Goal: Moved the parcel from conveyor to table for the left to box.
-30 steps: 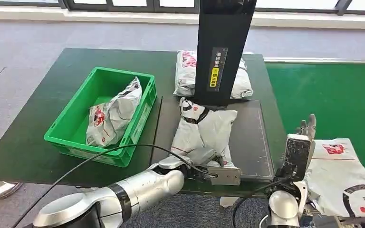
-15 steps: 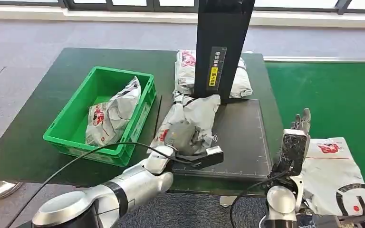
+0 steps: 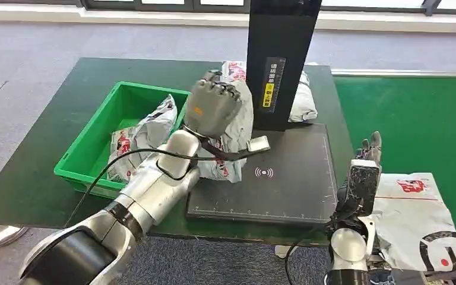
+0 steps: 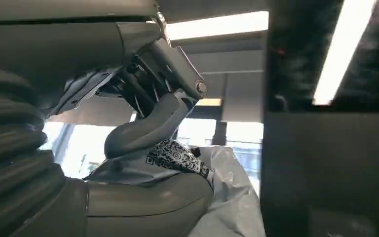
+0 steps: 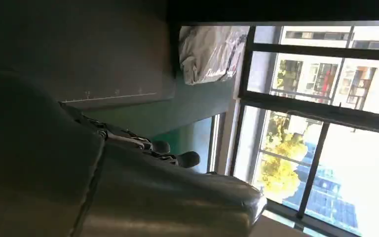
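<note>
Parcel, a crumpled grey-white mailer, is up off the table in the left hand, held in the air between the green box and the black scanner post. The fingers are curled around the bag's upper part, and in the left wrist view the thumb presses on the plastic beside a printed code label. The bag's lower end hangs near the black scan mat, close to its left edge; I cannot tell whether it touches.

By my reading, the boxing step is in hand: the conveyor-to-table move looks done and this parcel is on its way to the box. The next move calls for carrying it leftward over the near rim and letting go inside.

Going left to right: the green box sits on the dark table and already holds one bagged parcel leaning against its right wall, so the free room lies toward the left of the box. A black cable loops from the left arm across the box's corner and could snag the rim. Behind the post lies another parcel. Right of the mat, the right hand stands upright with its fingers straight and together, holding nothing, beside a flat white parcel on the green conveyor.
</note>
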You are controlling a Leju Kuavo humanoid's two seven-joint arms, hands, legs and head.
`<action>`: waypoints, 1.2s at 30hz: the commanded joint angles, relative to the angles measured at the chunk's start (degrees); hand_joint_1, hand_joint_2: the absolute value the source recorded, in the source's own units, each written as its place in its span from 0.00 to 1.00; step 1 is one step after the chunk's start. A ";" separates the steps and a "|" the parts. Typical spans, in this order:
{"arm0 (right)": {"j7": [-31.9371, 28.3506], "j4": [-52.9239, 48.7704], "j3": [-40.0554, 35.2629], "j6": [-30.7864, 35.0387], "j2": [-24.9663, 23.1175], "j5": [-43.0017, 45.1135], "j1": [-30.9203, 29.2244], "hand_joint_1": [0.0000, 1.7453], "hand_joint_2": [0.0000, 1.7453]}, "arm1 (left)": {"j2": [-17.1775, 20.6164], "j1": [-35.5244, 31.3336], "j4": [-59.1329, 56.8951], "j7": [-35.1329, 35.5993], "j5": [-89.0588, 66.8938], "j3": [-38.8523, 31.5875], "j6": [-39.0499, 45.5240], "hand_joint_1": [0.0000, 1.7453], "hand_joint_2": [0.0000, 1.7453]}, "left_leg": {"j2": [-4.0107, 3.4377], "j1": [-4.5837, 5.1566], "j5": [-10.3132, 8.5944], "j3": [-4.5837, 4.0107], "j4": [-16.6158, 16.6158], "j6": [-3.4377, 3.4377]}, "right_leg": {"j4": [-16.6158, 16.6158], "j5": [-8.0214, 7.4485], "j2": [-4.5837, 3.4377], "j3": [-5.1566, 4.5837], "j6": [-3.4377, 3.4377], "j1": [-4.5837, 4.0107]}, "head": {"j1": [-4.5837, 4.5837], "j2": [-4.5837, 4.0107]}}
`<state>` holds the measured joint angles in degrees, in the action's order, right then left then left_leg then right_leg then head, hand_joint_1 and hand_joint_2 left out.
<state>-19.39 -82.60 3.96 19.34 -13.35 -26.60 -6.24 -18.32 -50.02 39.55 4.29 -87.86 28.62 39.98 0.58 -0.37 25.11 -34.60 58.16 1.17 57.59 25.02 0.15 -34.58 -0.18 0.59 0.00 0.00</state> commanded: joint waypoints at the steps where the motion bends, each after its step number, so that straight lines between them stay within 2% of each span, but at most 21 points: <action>1: -1.81 10.32 -0.48 -0.99 1.26 0.91 -4.90 0.00 0.00 | 17.82 -8.03 5.68 20.33 -2.14 7.96 0.02 1.00 1.00 | -0.68 0.00 0.04 0.19 -0.10 0.02 | -0.06 -0.15 -0.64 -0.05 0.07 -0.02 | 0.00 0.00; 2: -1.99 10.93 -0.59 -1.06 1.41 1.01 -5.24 0.00 0.00 | 18.77 -8.46 5.02 22.40 -2.14 9.23 0.02 1.00 1.00 | -0.56 -0.04 0.06 0.10 -0.01 0.03 | 0.04 -0.11 -0.53 -0.10 0.06 -0.04 | 0.00 0.00; 3: -2.52 13.11 -1.01 -1.11 1.78 1.29 -6.28 0.00 0.00 | 22.48 -8.87 4.74 25.65 -2.14 12.41 0.02 1.00 1.00 | -0.63 -0.02 0.04 0.16 -0.07 0.03 | 0.00 -0.13 -0.59 -0.08 0.08 -0.03 | 0.00 0.00; 7: -3.80 18.49 -2.03 -0.36 2.68 2.39 -8.40 0.00 0.00 | 24.47 -7.66 -2.62 30.29 -2.14 11.32 0.02 1.00 1.00 | -0.81 -0.02 -0.04 0.36 -0.27 0.06 | -0.12 -0.24 -0.74 0.00 0.18 -0.04 | 0.00 0.00; 8: -3.79 19.48 -2.40 -0.17 2.95 2.46 -8.80 0.00 0.00 | 24.44 -7.84 -6.43 31.95 -2.14 11.40 0.02 1.00 1.00 | -0.78 -0.05 -0.08 0.42 -0.35 0.05 | -0.22 -0.27 -0.71 0.09 0.16 -0.08 | 0.00 0.00; 10: -4.74 26.41 -4.92 0.55 4.47 4.37 -12.26 0.00 0.00 | 26.83 -6.05 -15.46 35.62 1.29 10.37 0.02 1.00 1.00 | -0.70 -0.06 -0.02 0.37 -0.23 0.05 | -0.13 -0.20 -0.65 0.10 0.14 -0.07 | 0.00 0.00; 12: -5.41 28.50 -4.93 0.69 4.48 4.72 -13.41 0.00 0.00 | 28.03 -4.73 -14.53 35.22 0.42 8.67 0.02 1.00 1.00 | -0.98 -0.02 0.01 0.50 -0.26 0.07 | -0.10 -0.23 -0.95 0.12 0.14 -0.02 | 0.00 0.00; 22: -5.41 28.50 -4.93 0.69 4.48 4.72 -13.41 0.00 0.00 | 28.03 -4.73 -14.53 35.22 0.42 8.67 0.02 1.00 1.00 | -0.25 -0.09 -0.08 0.11 -0.08 0.13 | 0.07 -0.08 -0.24 -0.08 0.16 -0.10 | 0.02 0.00; 23: -5.68 29.37 -5.18 0.96 4.56 4.91 -13.93 0.00 0.00 | 27.14 -4.94 -16.29 34.54 -1.89 6.18 0.02 1.00 1.00 | -0.25 -0.11 -0.08 0.06 -0.08 0.13 | 0.06 -0.10 -0.23 -0.10 0.17 -0.11 | 0.02 0.00; 24: -6.15 31.82 -5.94 0.76 4.95 5.76 -15.25 0.00 0.00 | 26.18 -6.12 -23.46 34.88 -1.91 3.79 -1.55 1.00 1.00 | -0.31 -0.13 -0.07 0.11 -0.10 0.11 | 0.00 -0.11 -0.28 -0.03 0.16 -0.14 | 0.02 0.00; 25: -6.48 33.66 -6.79 0.42 5.22 6.28 -16.29 0.00 0.00 | 27.44 -5.43 -24.06 35.71 -2.14 3.96 -1.11 1.00 1.00 | -0.35 -0.10 -0.08 0.17 -0.16 0.09 | -0.05 -0.13 -0.31 0.01 0.15 -0.11 | 0.02 0.00; 28: -7.82 38.10 -8.38 0.63 5.72 7.67 -18.73 0.00 0.00 | 27.69 -3.13 -25.50 30.81 0.36 -1.24 -1.51 1.00 1.00 | -0.69 -0.05 -0.06 0.26 -0.21 0.12 | -0.06 -0.20 -0.65 0.00 0.17 -0.06 | 0.02 0.00; 31: -9.32 44.96 -10.42 0.53 6.15 9.36 -22.54 0.00 0.00 | 28.49 -2.15 -27.08 34.79 -1.87 -0.74 -8.41 1.00 1.00 | -0.71 -0.09 -0.04 0.18 -0.13 0.18 | 0.00 -0.22 -0.67 -0.12 0.22 -0.10 | 0.02 0.00; 33: -9.82 47.01 -11.29 0.36 6.39 10.00 -23.77 0.00 0.00 | 28.68 -1.93 -27.30 33.70 -0.50 -1.94 -9.41 1.00 1.00 | -0.72 -0.06 -0.11 0.25 -0.27 0.17 | -0.09 -0.26 -0.69 -0.09 0.25 -0.08 | 0.02 0.00; 34: -10.12 48.98 -11.80 0.22 6.66 10.57 -24.67 0.00 0.00 | 29.09 -0.81 -25.90 32.66 0.42 -3.67 -4.77 1.00 1.00 | -0.56 -0.08 -0.07 0.14 -0.13 0.17 | 0.01 -0.19 -0.54 -0.12 0.23 -0.11 | 0.02 0.00; 35: -10.80 50.15 -12.10 0.26 6.88 11.43 -25.01 0.00 0.00 | 29.10 -0.02 -25.64 31.19 1.02 -5.43 0.01 0.00 1.00 | -0.60 -0.06 -0.09 0.18 -0.20 0.17 | -0.04 -0.21 -0.56 -0.10 0.23 -0.10 | 0.02 0.00; 36: -11.10 51.08 -12.51 0.62 7.23 12.18 -25.23 0.00 0.00 | 28.62 3.11 -17.96 24.59 6.35 -12.51 0.02 0.00 1.00 | -0.63 -0.07 -0.09 0.18 -0.18 0.18 | -0.03 -0.22 -0.60 -0.12 0.23 -0.12 | 0.02 0.00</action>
<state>-28.63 -49.50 -1.29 19.96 -9.73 -17.68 -23.04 9.77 -51.84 19.40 37.99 -88.61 30.30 33.17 0.29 -0.45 24.96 -34.67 58.13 1.44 57.71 24.88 -0.15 -34.83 0.06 0.46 0.02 0.00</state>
